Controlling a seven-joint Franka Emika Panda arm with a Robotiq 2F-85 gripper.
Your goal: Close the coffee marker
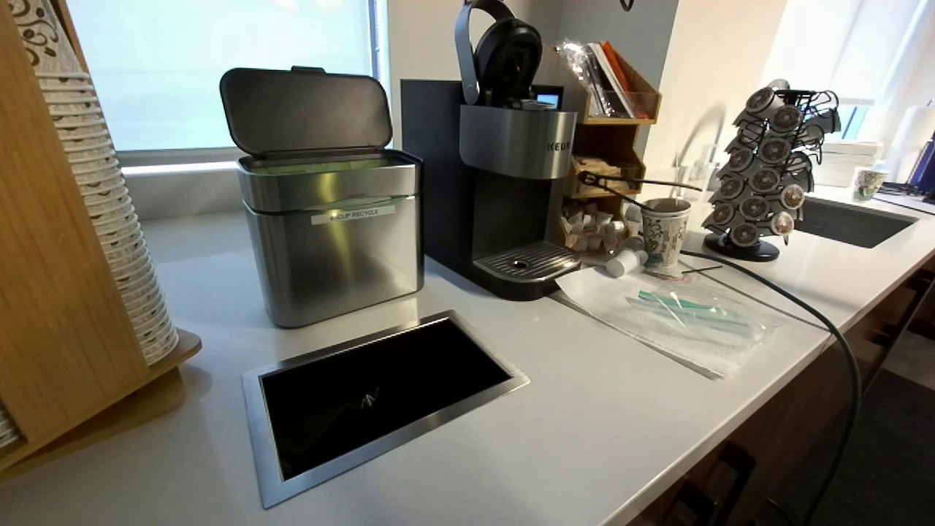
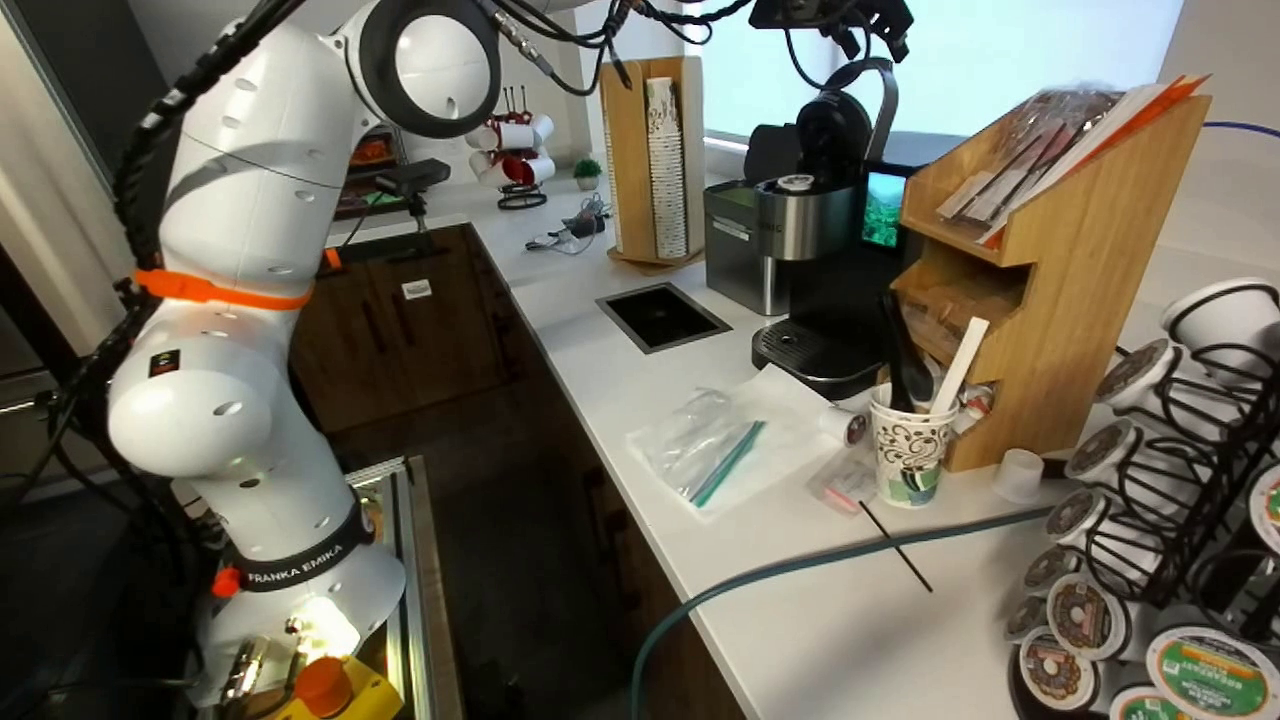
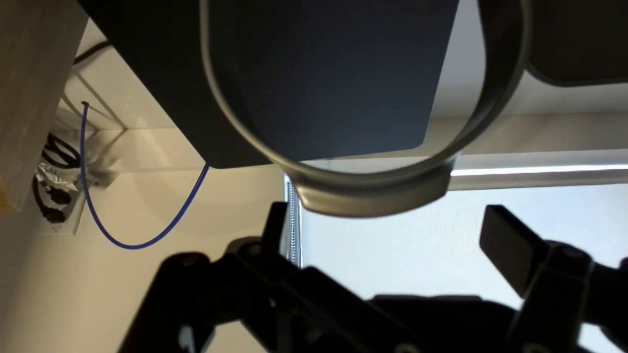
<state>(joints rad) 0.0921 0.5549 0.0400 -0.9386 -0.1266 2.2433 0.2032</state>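
The coffee marker, a dark grey and black pod machine, stands on the counter in both exterior views [image 1: 518, 142] [image 2: 808, 222]. Its hinged top [image 1: 509, 58] is tipped up, with the silver-grey handle [image 2: 887, 95] raised. A white-topped pod [image 2: 796, 183] sits in the opening. My gripper [image 2: 878, 42] is above the raised handle. In the wrist view, the gripper [image 3: 385, 226] is open, its two fingers wide apart with nothing between them. The curved handle [image 3: 373, 196] shows just ahead of the fingertips, apparently apart from them. The machine's body is largely out of the wrist view.
A steel bin [image 1: 336, 248] with its lid up stands beside the machine, behind a framed counter opening [image 1: 475, 420]. A wooden organizer [image 2: 1090, 270], patterned cup [image 2: 910, 455] and pod rack [image 1: 763, 172] stand on the other side. A cable [image 2: 800, 565] crosses the counter.
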